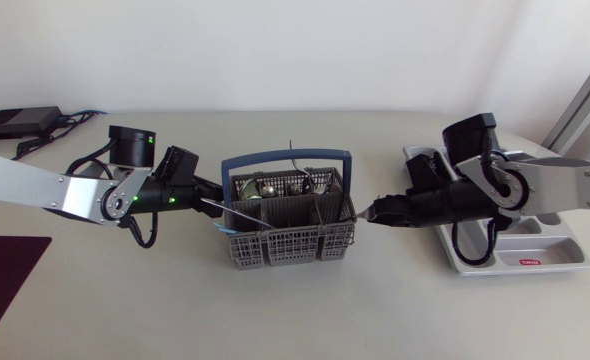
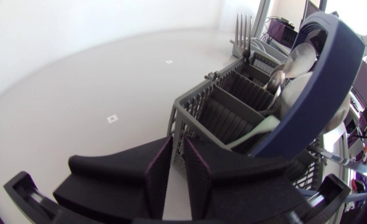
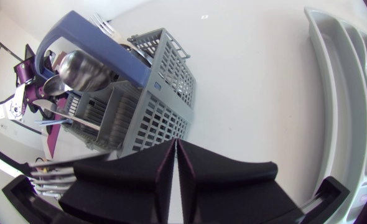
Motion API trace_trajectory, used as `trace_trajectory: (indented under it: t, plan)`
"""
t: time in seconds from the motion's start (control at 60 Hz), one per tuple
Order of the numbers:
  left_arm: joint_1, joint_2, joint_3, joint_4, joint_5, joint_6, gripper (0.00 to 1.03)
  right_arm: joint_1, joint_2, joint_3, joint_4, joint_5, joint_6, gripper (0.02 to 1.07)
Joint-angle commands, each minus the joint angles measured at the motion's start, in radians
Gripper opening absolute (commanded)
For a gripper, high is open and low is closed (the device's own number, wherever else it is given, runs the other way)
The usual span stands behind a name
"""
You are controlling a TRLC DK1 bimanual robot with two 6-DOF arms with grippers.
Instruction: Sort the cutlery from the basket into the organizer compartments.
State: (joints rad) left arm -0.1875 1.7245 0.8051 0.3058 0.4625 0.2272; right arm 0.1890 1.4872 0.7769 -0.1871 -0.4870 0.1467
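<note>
The grey cutlery basket with a blue handle stands mid-table between my two grippers. Spoons lie in its back compartment, and a thin silver piece lies slanted across its left side. My left gripper is just outside the basket's left wall. Its fingers stand a narrow gap apart with nothing between them. My right gripper sits at the basket's right wall, nearly shut on a fork. From the right wrist, the basket is ahead, with a spoon and a fork beside it. The pale organizer lies far right.
A black box with cables sits at the table's back left. A dark mat covers the front left corner. My right arm hangs over part of the organizer, whose long compartments run beside the right gripper.
</note>
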Motion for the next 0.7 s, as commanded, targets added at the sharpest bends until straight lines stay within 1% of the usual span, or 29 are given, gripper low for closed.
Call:
trace_trajectory:
  t: [0.0, 0.033, 0.067, 0.1, 0.117, 0.2, 0.283, 0.4, 0.45, 0.5, 0.583, 0.65, 0.683]
  plan:
    - [-0.010, 0.018, 0.039, 0.013, 0.004, -0.028, 0.18, -0.002, -0.061, -0.053, 0.003, 0.030, -0.044, 0.14]
    - [-0.006, 0.014, 0.036, 0.012, 0.004, -0.029, 0.19, -0.002, -0.087, -0.065, 0.003, 0.047, -0.053, 0.14]
    - [-0.003, 0.006, 0.031, 0.012, 0.004, -0.029, 0.19, -0.002, -0.116, -0.077, 0.002, 0.061, -0.067, 0.17]
    - [0.005, -0.008, 0.020, 0.004, 0.004, -0.028, 0.20, -0.002, -0.150, -0.088, -0.002, 0.076, -0.078, 0.22]
    - [0.010, -0.019, 0.014, 0.001, 0.004, -0.028, 0.22, -0.002, -0.168, -0.094, -0.003, 0.082, -0.085, 0.25]
    - [0.037, -0.066, -0.021, -0.005, 0.004, -0.026, 0.25, 0.000, -0.249, -0.114, -0.032, 0.113, -0.125, 0.36]
    - [0.071, -0.138, -0.069, -0.022, 0.010, -0.020, 0.27, 0.023, -0.357, -0.133, -0.068, 0.172, -0.173, 0.50]
    - [0.097, -0.258, -0.132, -0.076, 0.018, 0.017, 0.42, 0.056, -0.482, -0.136, -0.124, 0.229, -0.239, 0.60]
    - [0.103, -0.307, -0.162, -0.085, 0.019, 0.024, 0.47, 0.079, -0.539, -0.139, -0.141, 0.248, -0.274, 0.64]
    - [0.105, -0.355, -0.190, -0.102, 0.022, 0.038, 0.49, 0.115, -0.574, -0.137, -0.147, 0.275, -0.291, 0.65]
    - [0.106, -0.421, -0.221, -0.140, 0.038, 0.049, 0.49, 0.214, -0.607, -0.131, -0.167, 0.347, -0.311, 0.71]
    - [0.106, -0.465, -0.242, -0.168, 0.045, 0.063, 0.54, 0.319, -0.616, -0.131, -0.156, 0.438, -0.315, 0.73]
    - [0.106, -0.483, -0.251, -0.174, 0.047, 0.063, 0.55, 0.371, -0.611, -0.131, -0.146, 0.481, -0.318, 0.75]
